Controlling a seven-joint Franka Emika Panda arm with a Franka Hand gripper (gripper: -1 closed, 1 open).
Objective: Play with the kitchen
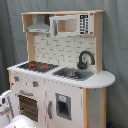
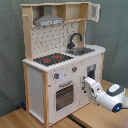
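Right now the kitchen (image 2: 62, 65) stands upright on a wooden worktop (image 2: 90, 116), in front of a grey curtain (image 2: 112, 30), and it fills most of both exterior views. Its black-and-red stovetop (image 2: 52, 59) lies beside the sink (image 2: 82, 50), with the black faucet (image 2: 75, 39) curving over the basin and the grey hood (image 2: 50, 20) above the burners. In the second exterior view my white arm (image 2: 112, 96) reaches in from the second exterior view's right, and my gripper (image 2: 89, 86) hangs out in front of the kitchen, with a gap to its doors (image 2: 64, 95), and below the knobs (image 2: 56, 76). My jaws are spread, and they hold nothing. In the first exterior view only a white part of my arm (image 1: 9, 107) shows at the lower left, near the oven side.
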